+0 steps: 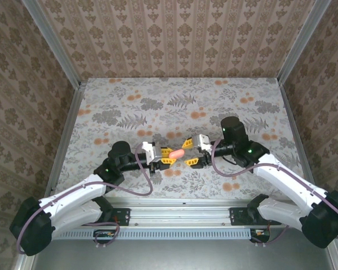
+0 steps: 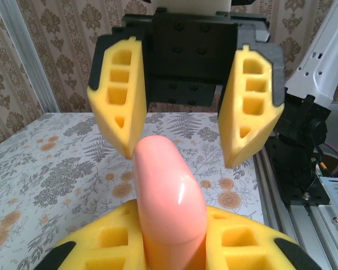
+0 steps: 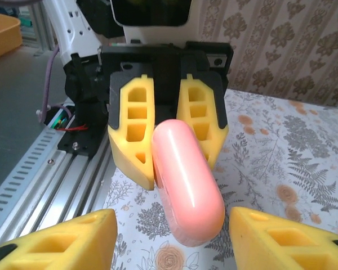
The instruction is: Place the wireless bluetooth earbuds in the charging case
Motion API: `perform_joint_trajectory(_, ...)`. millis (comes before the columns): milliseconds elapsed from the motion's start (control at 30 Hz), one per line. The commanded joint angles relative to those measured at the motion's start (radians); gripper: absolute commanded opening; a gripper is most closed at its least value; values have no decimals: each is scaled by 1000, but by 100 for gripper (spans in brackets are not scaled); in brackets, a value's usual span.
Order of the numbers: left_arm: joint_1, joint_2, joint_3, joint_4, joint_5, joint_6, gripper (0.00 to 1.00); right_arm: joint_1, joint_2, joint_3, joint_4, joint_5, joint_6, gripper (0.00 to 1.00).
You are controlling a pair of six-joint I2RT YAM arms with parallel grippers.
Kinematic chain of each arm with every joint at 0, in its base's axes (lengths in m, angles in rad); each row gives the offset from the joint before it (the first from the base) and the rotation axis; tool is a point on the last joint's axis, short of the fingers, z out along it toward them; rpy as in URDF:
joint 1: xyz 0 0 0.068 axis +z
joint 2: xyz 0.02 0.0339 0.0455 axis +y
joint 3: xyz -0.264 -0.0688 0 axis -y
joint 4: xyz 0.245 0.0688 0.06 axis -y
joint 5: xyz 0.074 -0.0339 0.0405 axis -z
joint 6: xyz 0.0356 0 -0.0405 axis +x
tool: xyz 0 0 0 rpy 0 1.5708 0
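Left claw [image 1: 167,156] is clamped shut on one coral-pink charging case [image 1: 176,153], over the floral table [image 1: 129,95], toward 6 o'clock from its centre. I see my right claw [image 1: 189,153] at the case's 3 o'clock, its two fingers parted either side, gripping nothing.

Charging case [image 3: 186,180]: coral-pink, glossy, pill-shaped; held level above the worktop [image 1: 158,101], one end clamped in the left tool [image 1: 168,157].

Brown damask-patterned walls [image 1: 174,34] enclose a grey-and-orange floral surface [image 1: 158,95], framed by aluminium corner posts [image 1: 52,42] and a front rail [image 1: 180,212].
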Motion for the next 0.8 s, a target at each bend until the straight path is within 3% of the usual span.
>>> perform_joint_trajectory(0,-5,-14,22,20,28,-14,3,2,29,46,-20,-79,-37,53)
perform_joint_trajectory(367,-10,-13,29,14,26,-13,3,15,108,87,-30,-122,-64,40)
perform_joint_trajectory(600,-13,-15,32,12,22,-10,4,18,117,95,-38,-111,-83,23)
perform_joint_trajectory(767,-14,-22,29,2,9,-6,5,18,106,90,-40,-97,-89,21)
